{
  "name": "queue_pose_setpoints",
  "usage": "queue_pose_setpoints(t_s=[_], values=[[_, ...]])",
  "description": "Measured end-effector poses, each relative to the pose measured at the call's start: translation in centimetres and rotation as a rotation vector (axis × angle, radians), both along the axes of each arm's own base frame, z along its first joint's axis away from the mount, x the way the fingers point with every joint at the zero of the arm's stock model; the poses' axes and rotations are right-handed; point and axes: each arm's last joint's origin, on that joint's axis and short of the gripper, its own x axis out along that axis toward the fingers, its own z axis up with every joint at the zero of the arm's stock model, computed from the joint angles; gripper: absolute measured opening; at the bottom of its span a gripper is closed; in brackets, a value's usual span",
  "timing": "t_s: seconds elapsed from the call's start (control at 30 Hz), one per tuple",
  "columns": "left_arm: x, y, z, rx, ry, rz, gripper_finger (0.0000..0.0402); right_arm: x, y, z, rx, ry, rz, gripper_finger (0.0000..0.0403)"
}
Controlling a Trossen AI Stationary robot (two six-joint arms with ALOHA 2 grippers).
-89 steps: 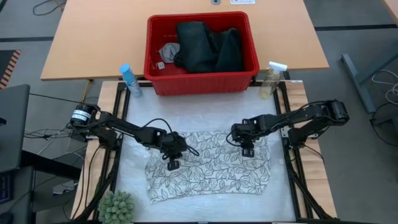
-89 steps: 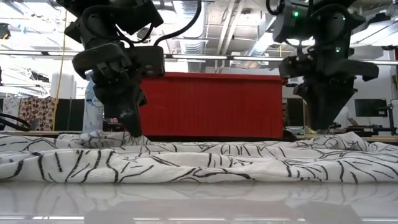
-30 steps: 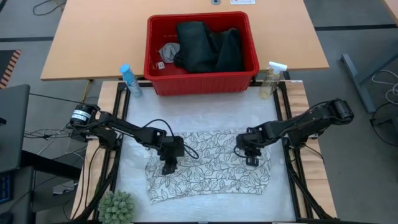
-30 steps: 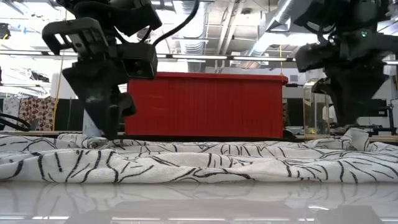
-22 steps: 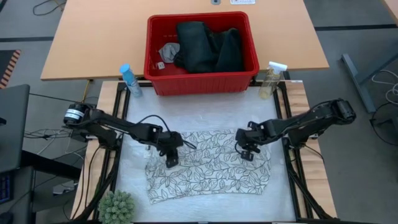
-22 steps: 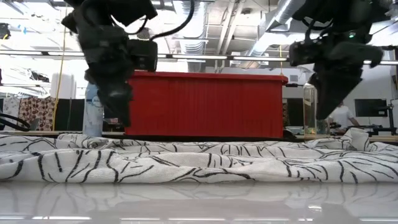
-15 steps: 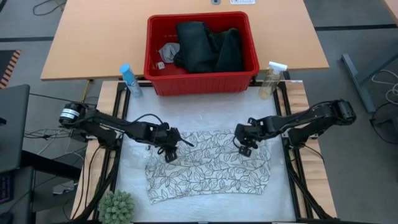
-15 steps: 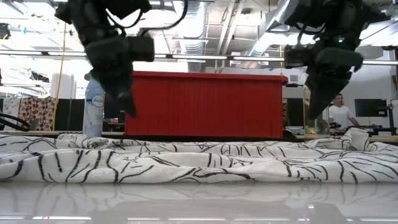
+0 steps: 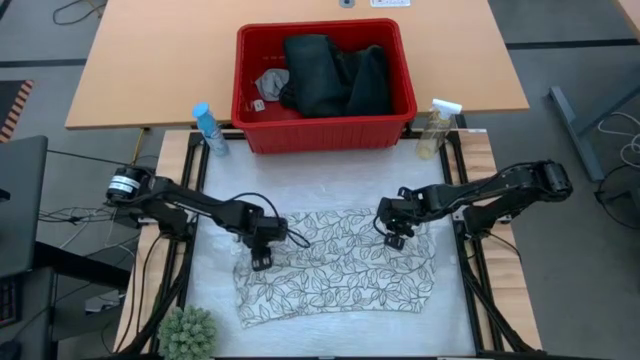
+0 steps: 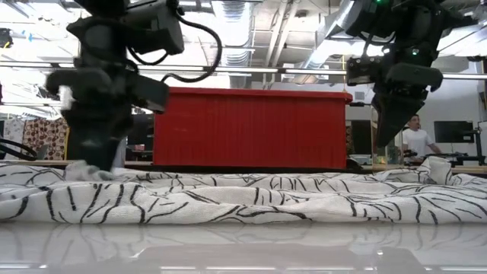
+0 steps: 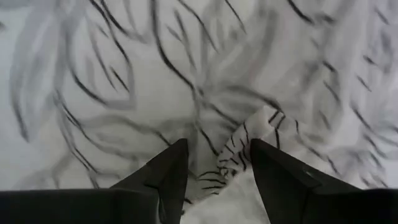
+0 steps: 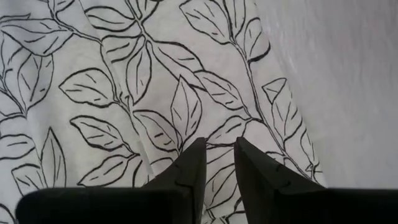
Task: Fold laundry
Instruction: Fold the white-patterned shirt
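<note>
Lying spread on the table (image 9: 330,185), leaf-print cloth (image 9: 340,272), left gripper (image 9: 260,262) at its left edge, fingers parted around a raised fold, right gripper (image 9: 392,241) above its right side, fingers narrow, empty, jeans (image 9: 335,75) in basket (image 9: 325,133).

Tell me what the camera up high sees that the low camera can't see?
Only the high view shows inside the red basket: dark jeans and a small grey cloth, plus a little green plant. Only the low view shows the room's ceiling and a person behind. Both show the leaf-print cloth, the basket and both arms.
</note>
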Motion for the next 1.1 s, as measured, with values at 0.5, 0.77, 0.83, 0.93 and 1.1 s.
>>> queue_pose_setpoints(t_s=[0.5,0.77,0.83,0.93,1.1], values=[[-2.9,0.6,5.0,0.135,-0.142,0.179,0.0162,-0.3,-1.5,-0.8,-0.001,0.040,-0.093,0.0107],[-1.4,2.7,6.2,0.192,-0.389,0.309,0.0148,-0.8,-2.8,-3.4,0.051,0.057,-0.206,0.0087],[-1.3,3.1,5.1,0.178,-0.384,0.309,0.0131,-0.8,-2.8,-3.4,0.050,0.055,-0.206,0.0076],[-1.2,3.5,3.1,0.129,-0.379,0.307,0.0098,-0.9,-2.8,-3.5,0.048,0.072,-0.207,0.0061],[-1.3,4.2,0.6,0.114,-0.328,0.345,0.0048,-1.0,-2.9,-3.5,0.011,0.073,-0.237,0.0045]])
